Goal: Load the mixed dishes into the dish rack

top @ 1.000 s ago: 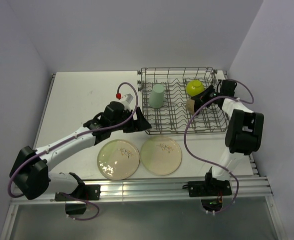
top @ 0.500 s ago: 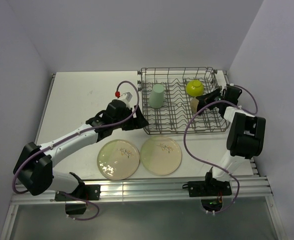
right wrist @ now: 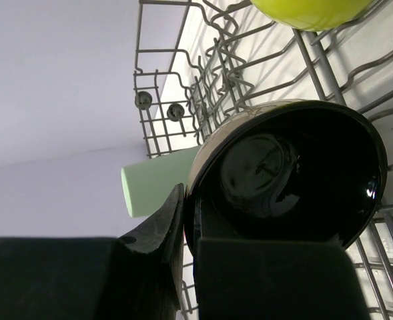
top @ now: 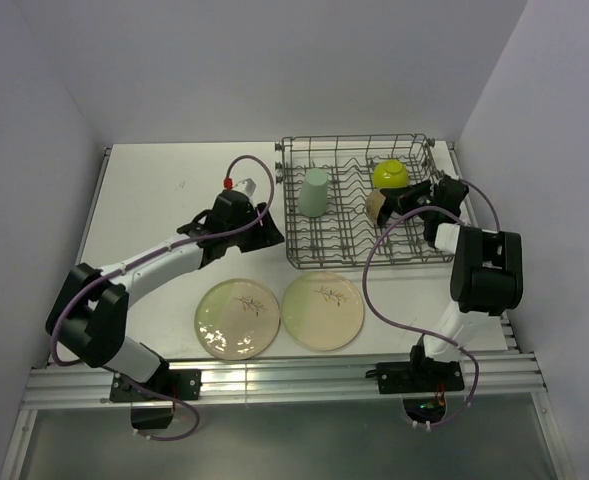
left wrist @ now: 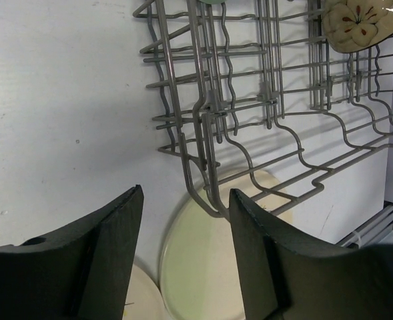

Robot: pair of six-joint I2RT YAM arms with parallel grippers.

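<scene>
Bench (top: 154, 190): two plates (top: 237, 318) (top: 322, 311). Dish rack (top: 354, 243): one mint cup (top: 315, 192), one lime bowl (top: 390, 175). Right hand (top: 404, 199) clamps one dark cup (right wrist: 289, 180); left hand (left wrist: 184, 195) spread, empty.

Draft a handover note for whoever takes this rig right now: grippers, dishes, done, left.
Left gripper: open, empty, by the near-left corner of the dish rack.
Right gripper: shut on the small dark cup, held at the rack's right side, not released.
Done: mint-green cup and lime-green bowl are in the rack.
Left: release the dark cup, then load both cream plates, which lie flat on the table in front of the rack.
</scene>
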